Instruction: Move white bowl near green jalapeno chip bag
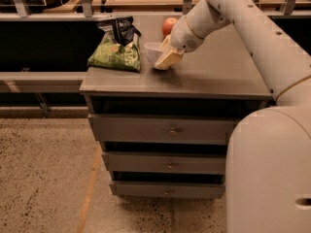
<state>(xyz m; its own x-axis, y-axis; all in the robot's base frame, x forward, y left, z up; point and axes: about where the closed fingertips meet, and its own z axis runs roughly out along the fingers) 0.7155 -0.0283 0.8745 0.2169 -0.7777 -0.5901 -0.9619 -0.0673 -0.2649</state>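
The white bowl (152, 52) is on the grey cabinet top (214, 76), just right of the green jalapeno chip bag (115, 52), which lies at the top's left end with its dark top pointing back. My gripper (166, 58) is at the bowl's right rim, fingers opening to release it, the bowl tilted slightly. My arm reaches in from the upper right and hides the bowl's right side.
A red apple (168, 25) sits behind the gripper near the back edge. The cabinet has three drawers (170, 130) below. A dark shelf and rail run on the left (39, 76). My own white body (267, 174) fills the lower right.
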